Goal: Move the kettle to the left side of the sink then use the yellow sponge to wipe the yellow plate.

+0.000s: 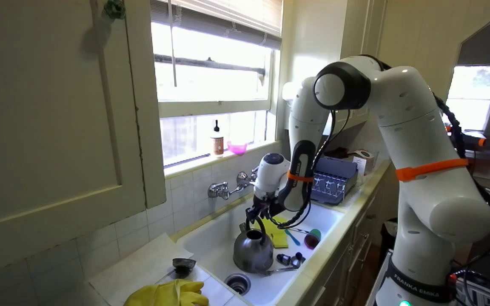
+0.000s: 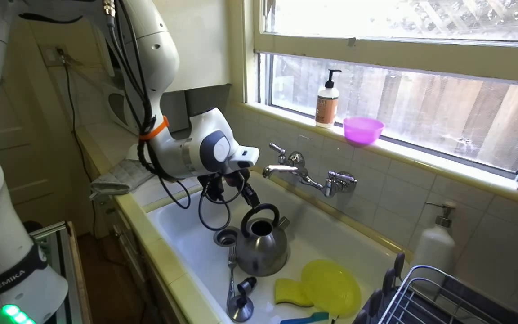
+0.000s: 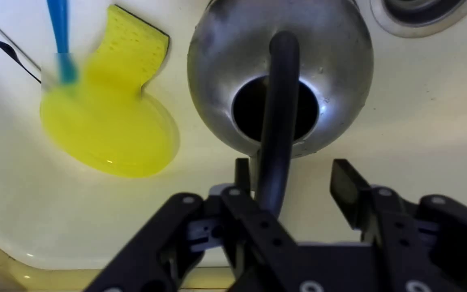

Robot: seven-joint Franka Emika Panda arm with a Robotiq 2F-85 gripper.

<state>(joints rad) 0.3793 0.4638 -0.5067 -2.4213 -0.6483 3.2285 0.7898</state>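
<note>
White sink (image 2: 331, 238) below window (image 2: 398, 60) (1 kettle (image 2: 263, 253) inside).

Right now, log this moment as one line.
pincer: open, straddling kettle handle in wrist view | kettle: upright in sink | yellow sponge: ungripped, at rim of yellow plate | wiping: not yet begun

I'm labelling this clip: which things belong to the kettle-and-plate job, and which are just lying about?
Job: kettle, yellow sponge, yellow plate, sink, gripper.
Lying about: fork, blue utensil, yellow glove, pink bowl, pump bottle on the sill.
</note>
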